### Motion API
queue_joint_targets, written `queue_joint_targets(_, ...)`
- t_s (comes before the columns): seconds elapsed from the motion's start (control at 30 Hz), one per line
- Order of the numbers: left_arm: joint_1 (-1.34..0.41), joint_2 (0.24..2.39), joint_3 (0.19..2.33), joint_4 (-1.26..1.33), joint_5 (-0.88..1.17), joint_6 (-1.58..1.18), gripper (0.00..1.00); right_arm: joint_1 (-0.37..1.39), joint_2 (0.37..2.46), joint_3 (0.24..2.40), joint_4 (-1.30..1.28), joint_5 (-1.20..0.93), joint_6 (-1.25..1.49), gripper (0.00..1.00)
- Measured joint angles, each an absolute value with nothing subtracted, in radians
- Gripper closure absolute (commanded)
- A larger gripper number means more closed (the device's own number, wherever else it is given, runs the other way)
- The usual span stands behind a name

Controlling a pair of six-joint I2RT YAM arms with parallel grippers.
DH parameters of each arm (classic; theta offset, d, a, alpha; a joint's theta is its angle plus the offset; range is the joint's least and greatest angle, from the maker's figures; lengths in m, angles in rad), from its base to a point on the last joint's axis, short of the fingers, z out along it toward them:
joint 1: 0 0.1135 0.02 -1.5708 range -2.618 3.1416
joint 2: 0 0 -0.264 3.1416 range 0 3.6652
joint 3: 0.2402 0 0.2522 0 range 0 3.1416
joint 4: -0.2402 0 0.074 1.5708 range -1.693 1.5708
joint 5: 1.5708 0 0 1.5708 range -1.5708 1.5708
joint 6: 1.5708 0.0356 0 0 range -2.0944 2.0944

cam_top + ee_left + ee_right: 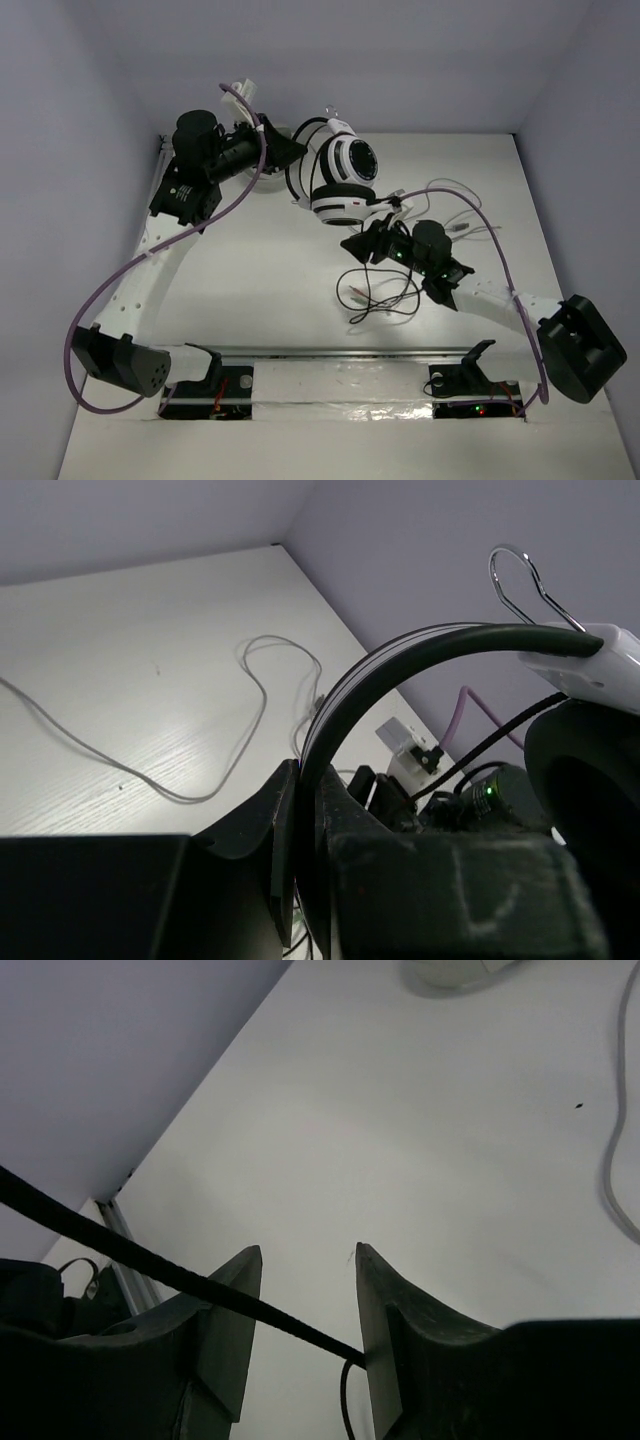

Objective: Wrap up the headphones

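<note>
Left gripper (pixel 305 780): clamped tight on the black headband (pixel 400 660), a finger pressed on either side of the band near the foot of its arc.
Right gripper (pixel 306 1260): jaws parted with clear daylight between them; the thin black cable (pixel 150 1260) slants across the gap, over the left finger, and meets the inner face of the right finger (pixel 375 1310). It's touching, not pinched.
Headphones: the black-and-white over-ear headphones (pixel 345 165) hang over the far middle of the white table (pixel 250 290), just beyond the right gripper.
Which way: the headband faces the left gripper and the round white earcups (pixel 350 160) face right. The long axis runs roughly left to right in the top view.
Resting or lifted: lifted.
Cable slack: loose loops lie on the table (pixel 385 295), nearer than the right gripper.
Also there: a light grey cable (pixel 200 730) snakes over the table on the right side.
</note>
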State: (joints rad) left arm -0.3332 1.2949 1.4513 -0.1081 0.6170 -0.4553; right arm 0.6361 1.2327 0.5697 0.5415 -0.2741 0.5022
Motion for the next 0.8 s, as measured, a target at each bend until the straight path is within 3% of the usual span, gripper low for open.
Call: queue_joint_targets(0.8, -0.325, 1.309, 1.74, -0.277, 0.212, -0.492, 1.0, 0.72, 1.484, 0.545, 0.778, -0.397, 0.612, 0.52)
